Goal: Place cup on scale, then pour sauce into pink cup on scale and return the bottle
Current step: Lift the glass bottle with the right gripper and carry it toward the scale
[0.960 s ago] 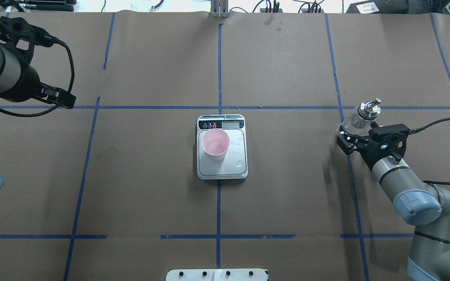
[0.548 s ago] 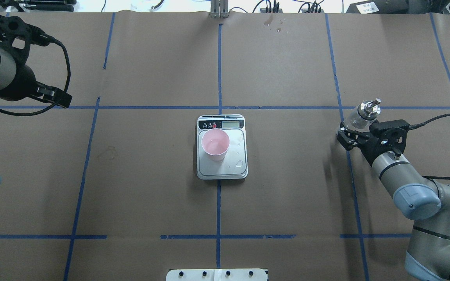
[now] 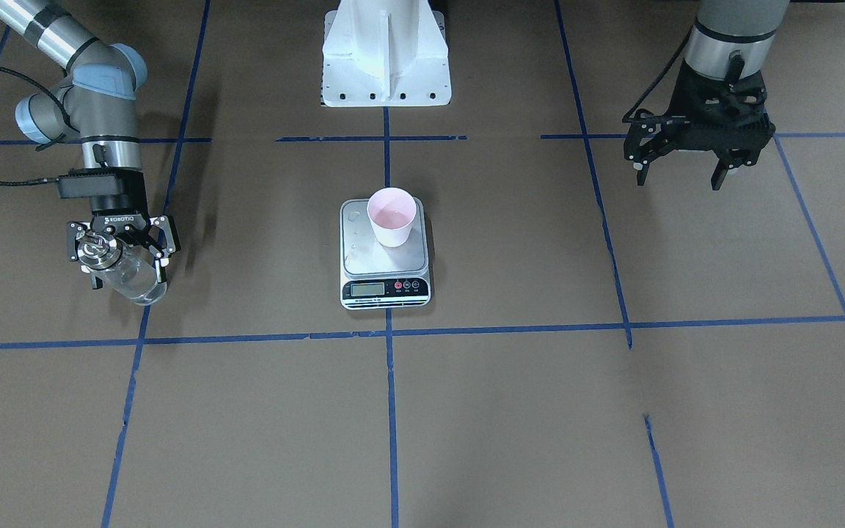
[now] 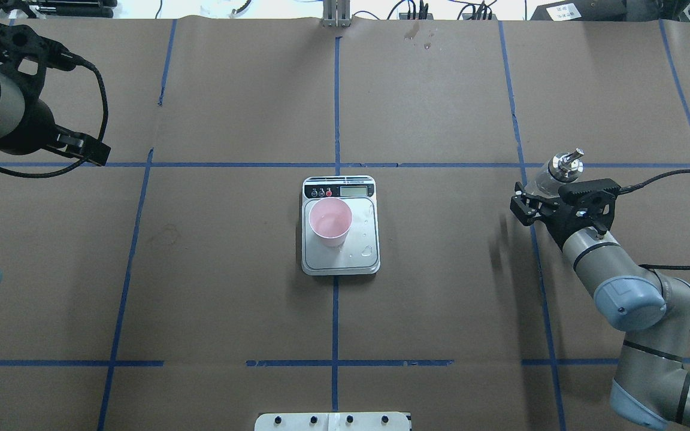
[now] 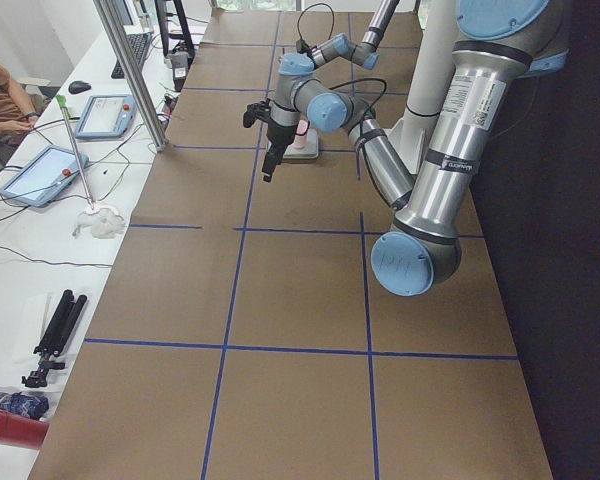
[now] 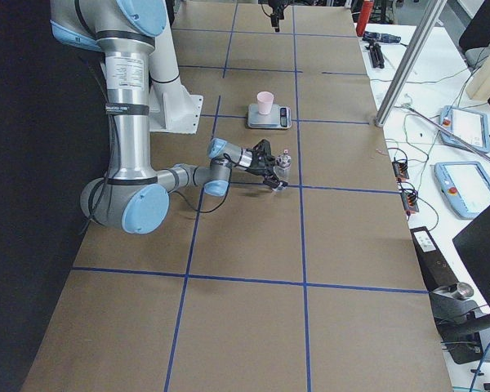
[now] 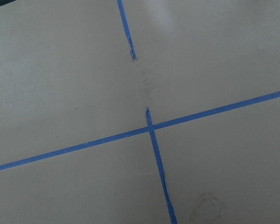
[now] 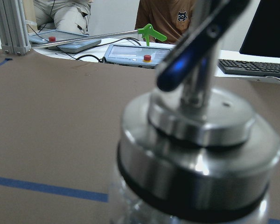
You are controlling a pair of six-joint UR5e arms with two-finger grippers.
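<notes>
just one legible mark – "robotiq", white on the black body of the right gripper (image 3: 127, 279), read in the front-facing view. on the scale (image 3: 386, 253), lcd digits and button captions too small to read. printing on a white label (image 4: 562, 11) beyond the table's far edge – blurred, unreadable.

We cannot read the display (image 3: 368, 289) on the scale (image 3: 382, 260); in the right wrist view the bottle (image 8: 196, 158) is blurred, its glass body cut off below.

Brown paper-covered table (image 4: 231, 269), blue tape lines (image 4: 336, 102); keyboard (image 8: 252, 67), tablets (image 6: 465, 184), seated operator (image 5: 0, 95)
</notes>
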